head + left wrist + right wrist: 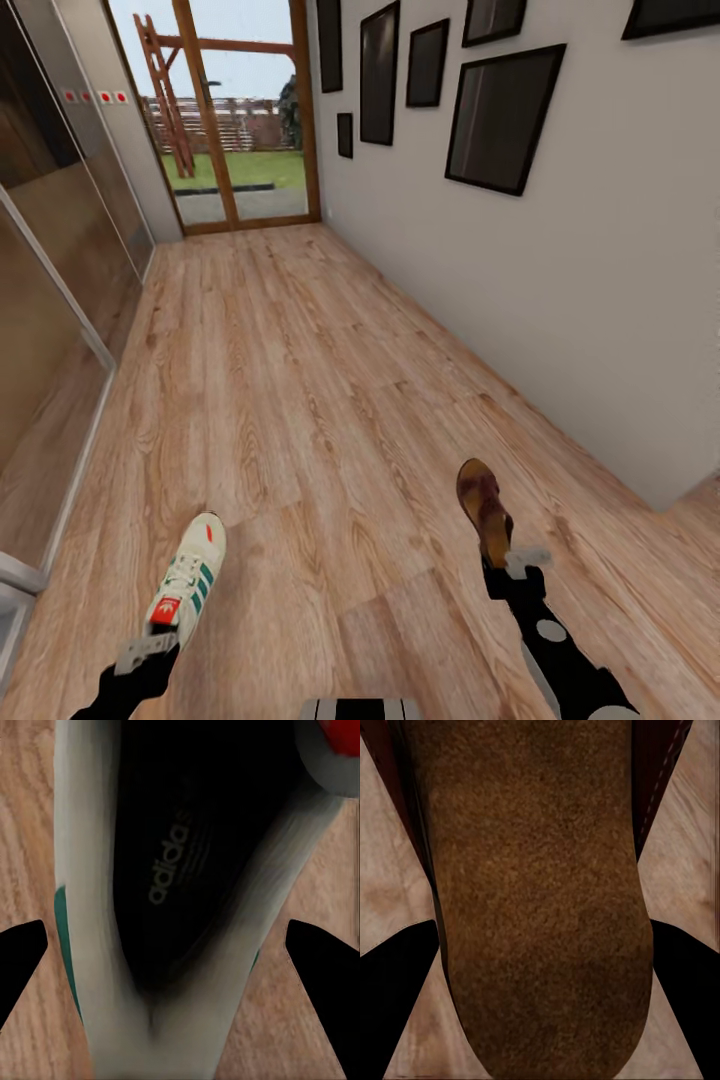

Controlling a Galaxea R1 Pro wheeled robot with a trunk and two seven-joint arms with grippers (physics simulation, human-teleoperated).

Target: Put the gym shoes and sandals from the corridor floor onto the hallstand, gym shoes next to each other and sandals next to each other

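Gripping a gym shoe (187, 583) by its heel, left gripper (148, 650); right gripper (512, 563) clamped on a sandal (485, 508)

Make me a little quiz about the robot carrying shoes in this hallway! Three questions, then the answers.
1. True or false: the white sneaker with green stripes is held at the left gripper.
2. What does the right gripper hold?
A. a black picture frame
B. a dark brown leather sandal
C. a red ball
3. Fill in: the wood-plank corridor floor leads to a glass ____ showing grass outside.

Key:
1. True; the left wrist view shows the sneaker's dark opening between the black fingers.
2. B; its tan footbed sits between the fingers in the right wrist view.
3. door
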